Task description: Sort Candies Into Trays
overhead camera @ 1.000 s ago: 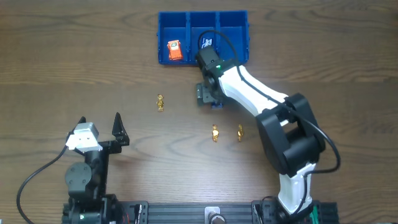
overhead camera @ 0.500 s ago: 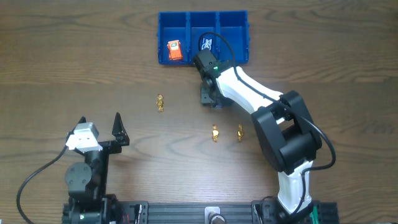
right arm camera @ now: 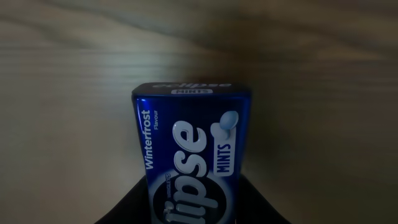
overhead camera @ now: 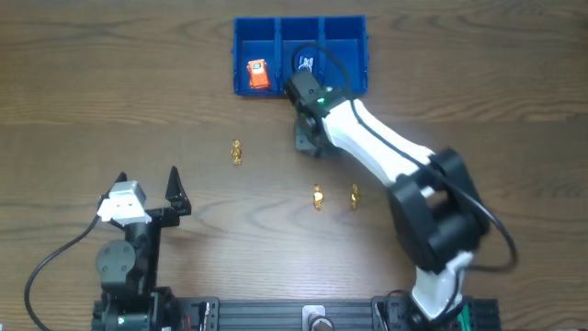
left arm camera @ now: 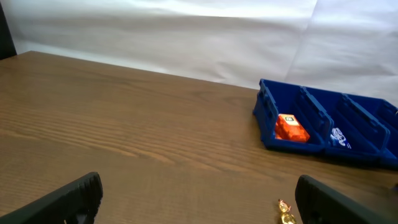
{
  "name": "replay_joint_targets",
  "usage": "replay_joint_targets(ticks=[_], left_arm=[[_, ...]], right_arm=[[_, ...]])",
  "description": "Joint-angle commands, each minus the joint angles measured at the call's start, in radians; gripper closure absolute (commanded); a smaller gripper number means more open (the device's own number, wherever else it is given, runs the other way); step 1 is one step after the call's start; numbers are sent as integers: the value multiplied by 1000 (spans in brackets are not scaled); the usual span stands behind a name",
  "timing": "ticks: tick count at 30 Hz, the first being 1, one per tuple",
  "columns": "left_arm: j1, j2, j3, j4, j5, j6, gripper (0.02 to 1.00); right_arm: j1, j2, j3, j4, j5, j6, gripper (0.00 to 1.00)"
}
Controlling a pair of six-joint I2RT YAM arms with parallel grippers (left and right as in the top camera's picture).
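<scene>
Your right gripper (overhead camera: 308, 138) grips a blue mint tin (right arm camera: 193, 155) by one end, its long axis pointing straight out from the fingers, near the blue tray (overhead camera: 241, 55). Your left gripper (overhead camera: 147, 184) rests well apart, fingers spread wide.

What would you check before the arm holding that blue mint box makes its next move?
1. Grip on mint box: ok, right gripper is shut on it.
2. Box over tray: not ok, bare table shows behind it.
3. Room beside blue packet in the middle compartment: cannot tell.
4. Left gripper out of the way: ok, open, far from the tray.
5. Gold candies off the likely path: ok, none lies between gripper and tray.
</scene>
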Motion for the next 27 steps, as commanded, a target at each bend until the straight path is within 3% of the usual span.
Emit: replay_joint_targets(ticks=[1,4,12,27], left_arm=[[6,-6,-14,-45,-8,14,20],[6,-6,-14,-45,-8,14,23],[6,-6,-14,-45,-9,14,20],[6,-6,-14,-45,-9,14,20]], right_arm=[[2,-86,284,-131,126,16,702],[-2,-32,476,-186,166,-19,706],[-51,249,841,-175,157,-64,687],[-81,421,859,-107,140,-64,647]])
